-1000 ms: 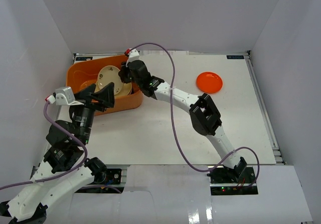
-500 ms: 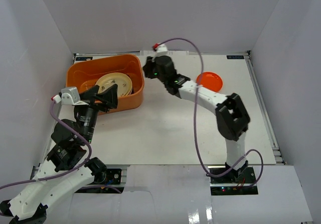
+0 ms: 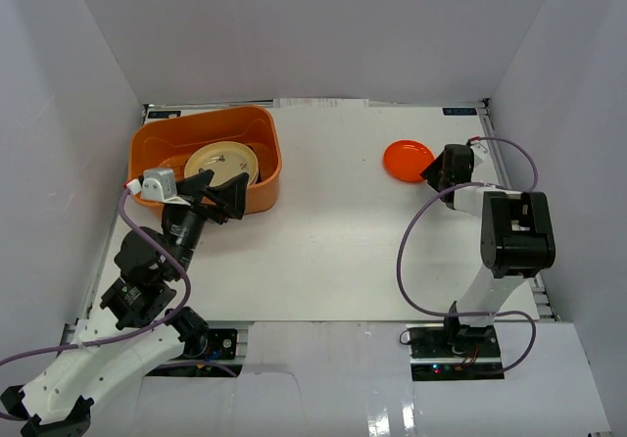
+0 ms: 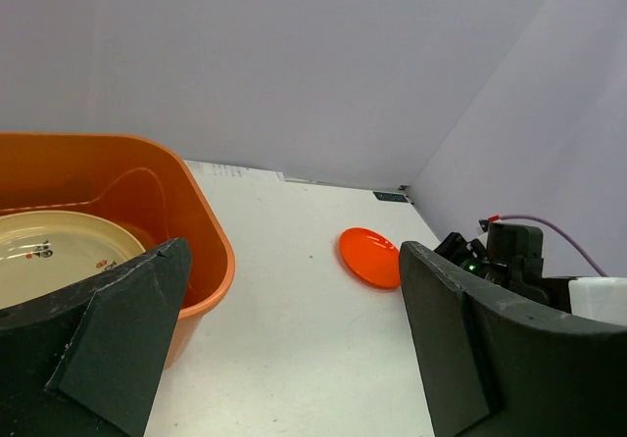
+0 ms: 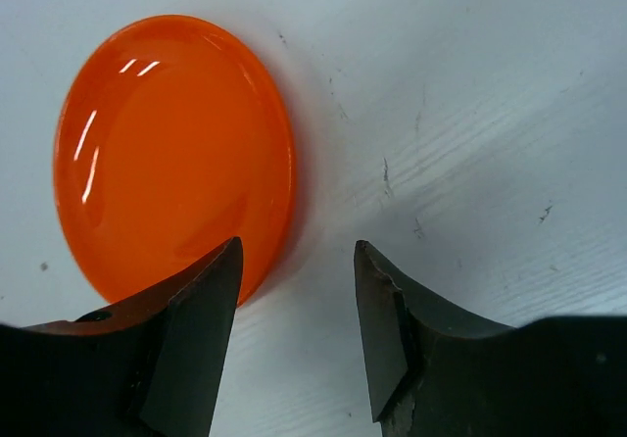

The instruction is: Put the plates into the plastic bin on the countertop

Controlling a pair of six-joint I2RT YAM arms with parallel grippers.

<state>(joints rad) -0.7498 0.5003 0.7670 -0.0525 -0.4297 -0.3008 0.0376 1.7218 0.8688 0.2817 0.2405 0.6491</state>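
Observation:
The orange-red plate (image 3: pixel 408 160) lies flat on the white countertop (image 3: pixel 333 231) at the back right; it also shows in the right wrist view (image 5: pixel 171 153) and the left wrist view (image 4: pixel 370 257). My right gripper (image 3: pixel 436 170) is open at the plate's near-right edge, one finger over the rim (image 5: pixel 186 329), the other over bare table. The orange plastic bin (image 3: pixel 269 168) stands at the back left with a round cream plate (image 3: pixel 220 163) on top inside; other plates under it are hidden. My left gripper (image 3: pixel 223 194) is open and empty high above the table.
White walls enclose the table on three sides. The right arm's cable (image 3: pixel 416 251) loops over the right part of the table. The bin's rim (image 4: pixel 211 251) is well below and ahead of the left gripper.
My right arm has swung from over the bin, across the table, to the orange-red plate at the back right. The left gripper has shifted slightly right.

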